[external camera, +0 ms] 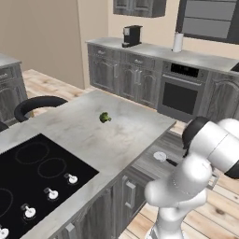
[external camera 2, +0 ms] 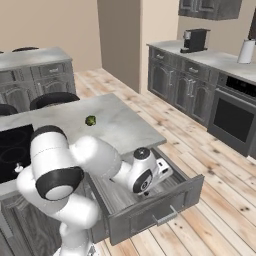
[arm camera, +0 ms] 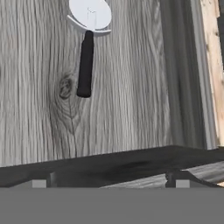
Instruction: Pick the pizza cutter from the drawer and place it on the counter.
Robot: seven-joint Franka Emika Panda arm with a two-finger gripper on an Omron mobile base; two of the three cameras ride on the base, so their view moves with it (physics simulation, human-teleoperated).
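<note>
White arm (external camera 2: 95,155) bent low — fingers (arm camera: 38,183) wide apart, empty

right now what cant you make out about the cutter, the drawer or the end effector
- Pizza cutter: the hand view's top edge cuts off the top of its blade; in the left base view the arm covers the handle's end.
- End effector: only its light-grey fingertips peek up at the hand view's bottom, but far apart, so it is plainly open.
- Drawer: in the right base view the arm covers much of its floor.
</note>
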